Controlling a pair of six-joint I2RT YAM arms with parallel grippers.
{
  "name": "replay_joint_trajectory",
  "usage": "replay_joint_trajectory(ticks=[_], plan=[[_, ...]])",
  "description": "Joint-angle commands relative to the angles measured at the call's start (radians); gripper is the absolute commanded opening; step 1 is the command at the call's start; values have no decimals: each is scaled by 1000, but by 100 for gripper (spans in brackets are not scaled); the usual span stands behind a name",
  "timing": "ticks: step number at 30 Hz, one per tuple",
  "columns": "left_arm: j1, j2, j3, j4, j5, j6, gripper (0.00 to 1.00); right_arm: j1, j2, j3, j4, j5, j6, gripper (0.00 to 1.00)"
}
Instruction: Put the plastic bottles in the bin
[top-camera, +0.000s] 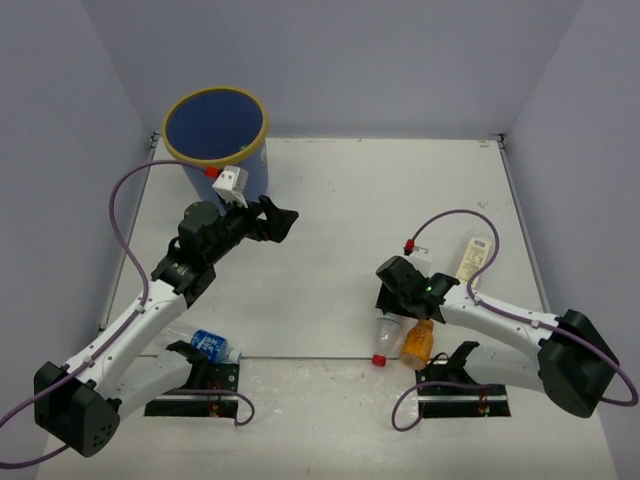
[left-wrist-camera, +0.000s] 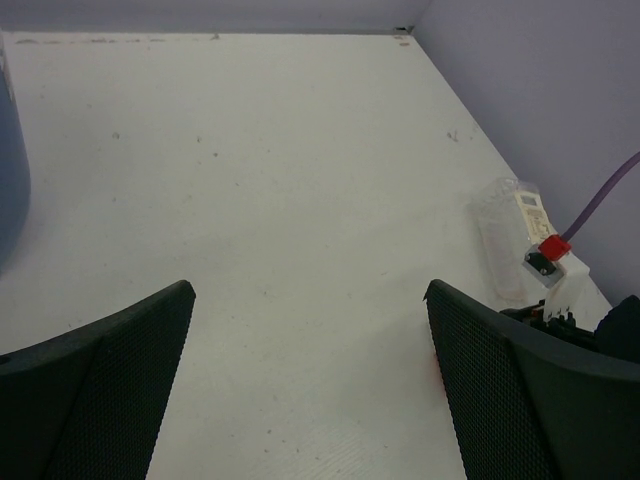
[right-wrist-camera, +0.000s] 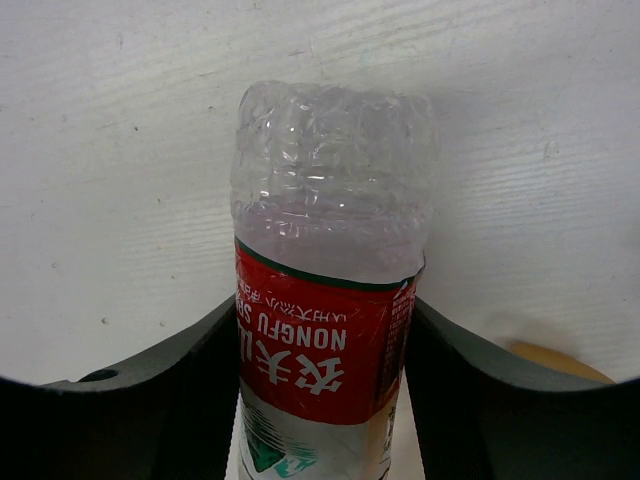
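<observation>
A white table (top-camera: 330, 200) is boxed in by pale lilac walls (top-camera: 60, 150) on 3 sides. The blue bin (top-camera: 255, 175), yellow-rimmed, stands at the far left. The left claw (top-camera: 278, 222) hangs just right of the bin, its jaws wide apart and holding nothing. At the near right, the right claw (right-wrist-camera: 320, 310) is closed on a red-label bottle (right-wrist-camera: 325, 350) lying on the table — both fingers press its sides. An orange bottle (top-camera: 418, 343) lies just right of it, and a yellow-label bottle (top-camera: 472, 258) lies farther right. A blue-label bottle (top-camera: 212, 346) lies at the near left — well apart from both claws.
</observation>
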Motion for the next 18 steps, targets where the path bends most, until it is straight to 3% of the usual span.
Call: replay_joint_trajectory(ticks=[1, 5, 10, 13, 18], plan=[[1, 18, -25, 25, 40, -29, 100, -1, -10, 26, 85, -29, -65, 44], [-3, 34, -84, 131, 202, -46, 100, -3, -50, 83, 126, -28, -90, 35], [-44, 77, -262, 524, 543, -161, 100, -94, -46, 160, 193, -127, -52, 34], [-151, 130, -242, 569, 545, -135, 100, -150, -41, 174, 283, -261, -52, 29], [-293, 291, -146, 489, 456, -52, 100, -152, -36, 226, 296, -298, -49, 28]])
